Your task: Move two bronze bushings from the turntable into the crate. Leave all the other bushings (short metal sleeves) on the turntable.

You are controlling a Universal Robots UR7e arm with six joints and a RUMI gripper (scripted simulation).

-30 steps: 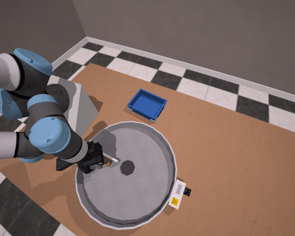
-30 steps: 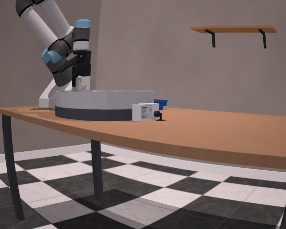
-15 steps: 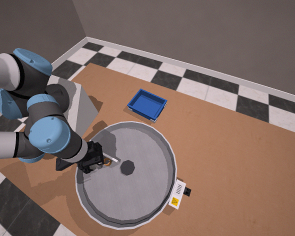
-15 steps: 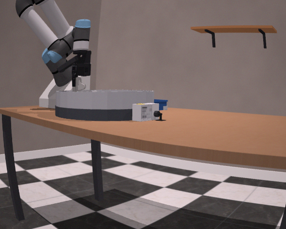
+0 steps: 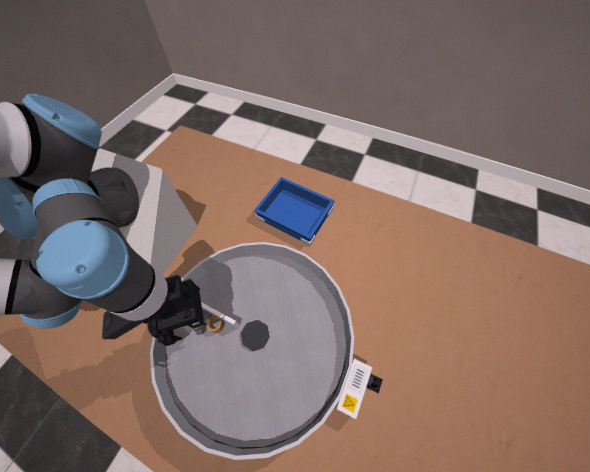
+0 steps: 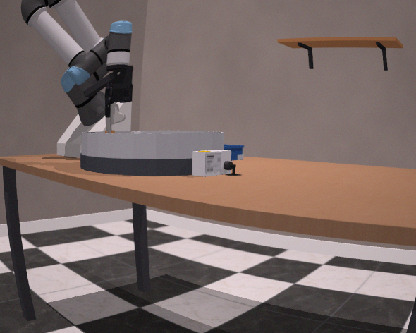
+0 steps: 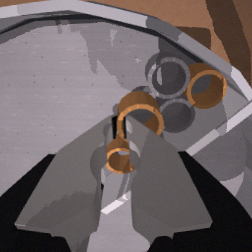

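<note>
My gripper is shut on the wall of a large bronze bushing, with one fingertip inside the ring. The bushing shows at about rim height over the turntable. On the turntable in the wrist view, a small bronze bushing stands below the fingers. Another bronze bushing stands near the rim beside two grey bushings. Grey rounded shapes beside the small bronze one are mostly hidden by the fingers. The blue crate shows no bushing inside.
The turntable's raised rim surrounds the bushings. A pale bar crosses the turntable beside them. A white control box with a black knob sits at the turntable's outer side. The crate stands beyond the rim on the table.
</note>
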